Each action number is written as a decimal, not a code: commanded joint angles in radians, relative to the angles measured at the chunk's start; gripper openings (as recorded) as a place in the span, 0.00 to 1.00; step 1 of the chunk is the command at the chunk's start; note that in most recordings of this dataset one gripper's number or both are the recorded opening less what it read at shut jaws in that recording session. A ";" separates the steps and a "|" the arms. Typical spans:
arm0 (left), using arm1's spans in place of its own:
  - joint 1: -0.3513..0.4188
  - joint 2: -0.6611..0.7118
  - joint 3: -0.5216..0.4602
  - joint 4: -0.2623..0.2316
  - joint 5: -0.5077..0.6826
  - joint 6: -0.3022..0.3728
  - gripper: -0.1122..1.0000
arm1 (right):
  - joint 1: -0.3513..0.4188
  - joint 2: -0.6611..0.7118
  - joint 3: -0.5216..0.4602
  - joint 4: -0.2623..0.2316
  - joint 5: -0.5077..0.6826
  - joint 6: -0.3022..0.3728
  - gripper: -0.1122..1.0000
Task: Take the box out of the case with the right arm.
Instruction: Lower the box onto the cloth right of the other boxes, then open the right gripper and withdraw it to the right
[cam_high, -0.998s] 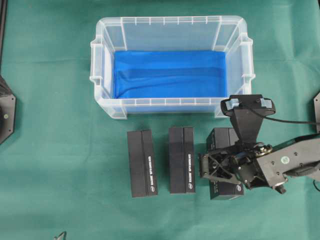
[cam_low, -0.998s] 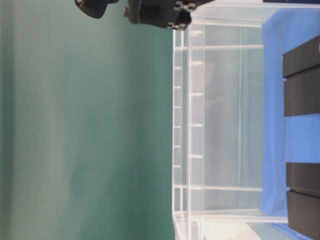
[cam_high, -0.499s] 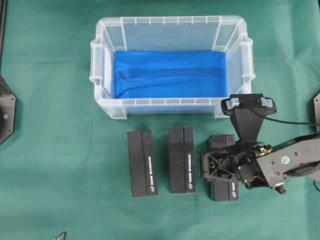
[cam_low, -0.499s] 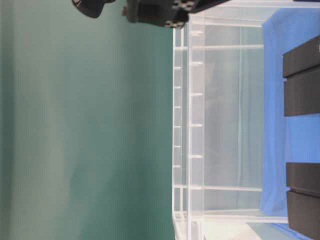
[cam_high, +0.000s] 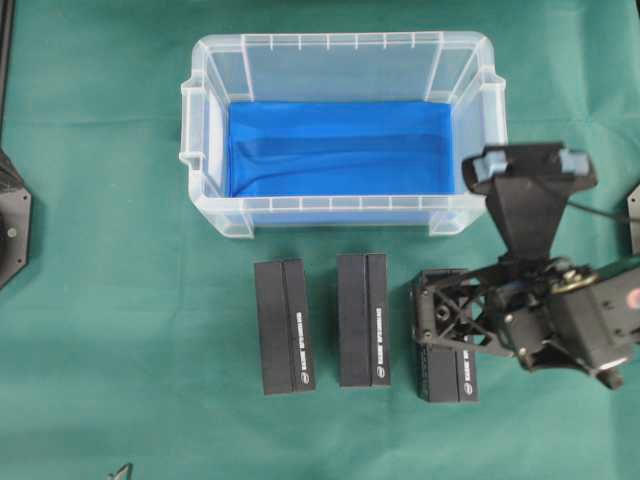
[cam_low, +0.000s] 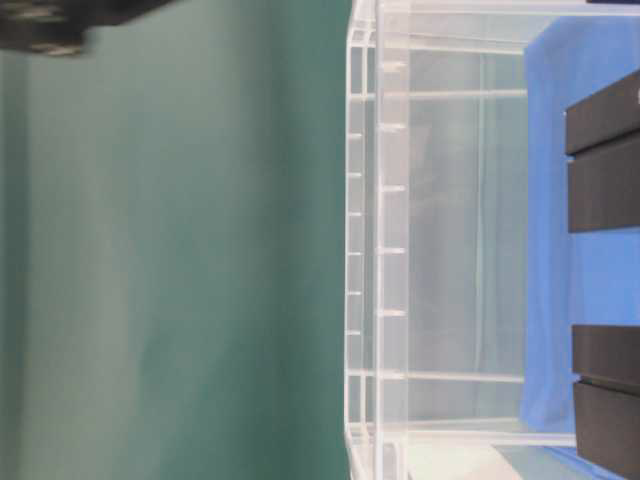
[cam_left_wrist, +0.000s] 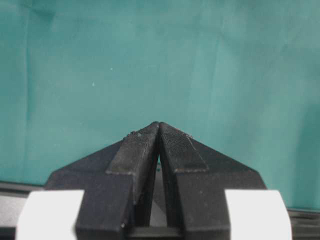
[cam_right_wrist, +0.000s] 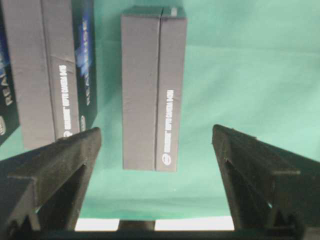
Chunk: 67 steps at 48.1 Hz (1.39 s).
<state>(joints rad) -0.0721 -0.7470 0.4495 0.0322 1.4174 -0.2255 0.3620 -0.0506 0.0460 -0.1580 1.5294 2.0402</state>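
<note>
box (cam_high: 447, 335) lies on the cloth under the spread right tool (cam_high: 428, 312).

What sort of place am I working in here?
Likely a lab robot bench: green cloth-covered table, a clear plastic case with blue lining, three black boxes lined up, and the right arm.
</note>
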 joint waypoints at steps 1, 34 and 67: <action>0.005 0.003 -0.026 0.003 -0.005 0.000 0.10 | -0.012 -0.025 -0.057 -0.006 0.044 -0.018 0.89; 0.006 0.005 -0.026 0.003 -0.005 -0.002 0.10 | -0.008 -0.176 0.120 0.012 -0.009 -0.011 0.89; 0.006 0.006 -0.026 0.003 -0.006 -0.003 0.10 | 0.041 -0.344 0.287 -0.006 0.029 0.066 0.89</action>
<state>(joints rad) -0.0690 -0.7424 0.4495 0.0322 1.4174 -0.2270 0.4218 -0.3774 0.3405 -0.1580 1.5585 2.1138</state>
